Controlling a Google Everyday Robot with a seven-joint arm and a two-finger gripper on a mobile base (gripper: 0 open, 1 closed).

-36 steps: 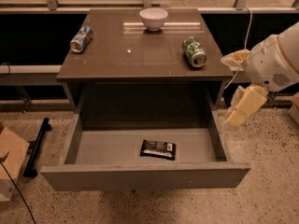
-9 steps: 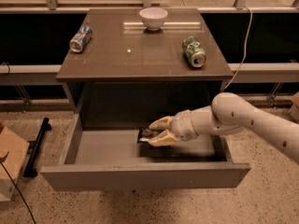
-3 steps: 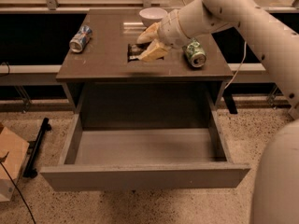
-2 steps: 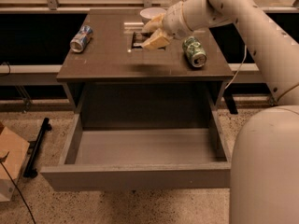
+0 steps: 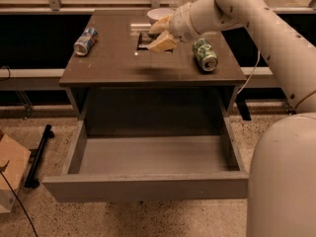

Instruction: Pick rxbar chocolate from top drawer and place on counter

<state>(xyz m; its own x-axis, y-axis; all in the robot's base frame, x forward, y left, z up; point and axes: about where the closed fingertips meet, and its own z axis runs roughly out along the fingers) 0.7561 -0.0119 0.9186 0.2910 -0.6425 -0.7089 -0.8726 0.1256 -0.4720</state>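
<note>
So the gripper point(image 5: 152, 38) is up over the back-middle of the table point(image 5: 118, 63), with its two tan fingers point(image 5: 162, 42) pinching the rxbar chocolate point(image 5: 142, 42). You only see a dark sliver of the bar sticking out to the left of the fingers; the rest is hidden behind them. There's a soft shadow on the tabletop a bit in front of the gripper, so it looks like the bar is held just above the surface, but I honestly can't tell if it's touching or not.

The white arm point(image 5: 256, 19) comes in from the upper right, and its big rounded body fills the lower right corner.

Other stuff on the table: a white bowl point(image 5: 157, 14) right behind the gripper, a green can point(image 5: 205, 55) lying on its side just to the right, and a blue can point(image 5: 85, 34) on its side well off toward the left edge.

The top drawer point(image 5: 148, 184) is pulled all the way out below. A cardboard box point(image 5: 10, 177) sits on the floor at far left.
</note>
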